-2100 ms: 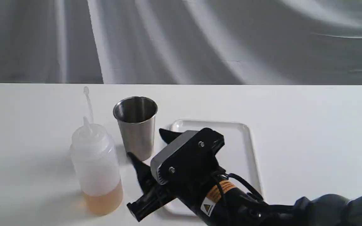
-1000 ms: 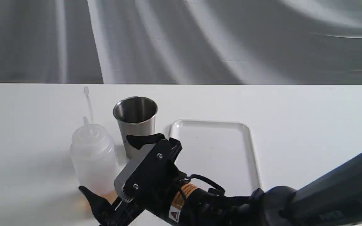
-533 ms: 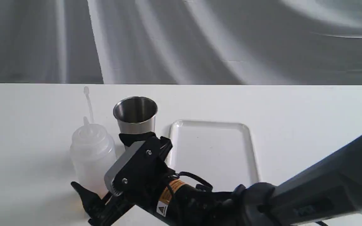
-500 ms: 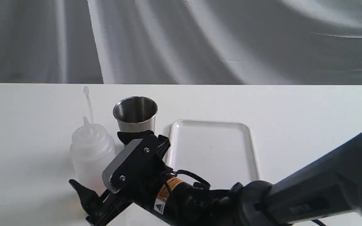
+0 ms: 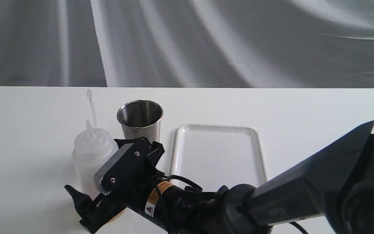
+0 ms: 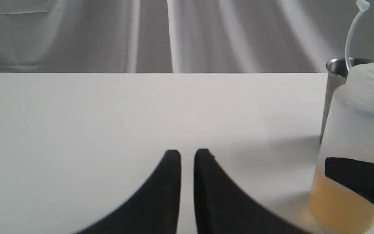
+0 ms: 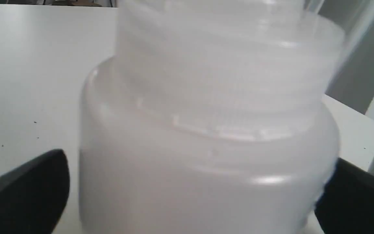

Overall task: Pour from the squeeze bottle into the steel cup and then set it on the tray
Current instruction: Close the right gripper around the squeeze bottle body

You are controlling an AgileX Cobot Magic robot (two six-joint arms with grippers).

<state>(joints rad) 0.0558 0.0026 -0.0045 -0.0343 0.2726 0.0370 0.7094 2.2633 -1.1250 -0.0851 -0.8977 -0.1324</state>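
straddling the translucent whitish soft-plastic squeeze bottle (image 5: 91, 156) near the bench's (image 5: 304, 113) front edge with the right gripper's (image 5: 93, 164) fingers (image 7: 28, 191) spread wide, not yet clamped, ready to tip it over the brushed steel cup (image 5: 140, 125) just behind, and with the left gripper's (image 6: 187, 153) fingers nearly together, empty.

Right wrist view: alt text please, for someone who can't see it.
A translucent squeeze bottle fills the frame, upright between the open black fingers of the right gripper, with the white table behind. A gap shows beside one finger.
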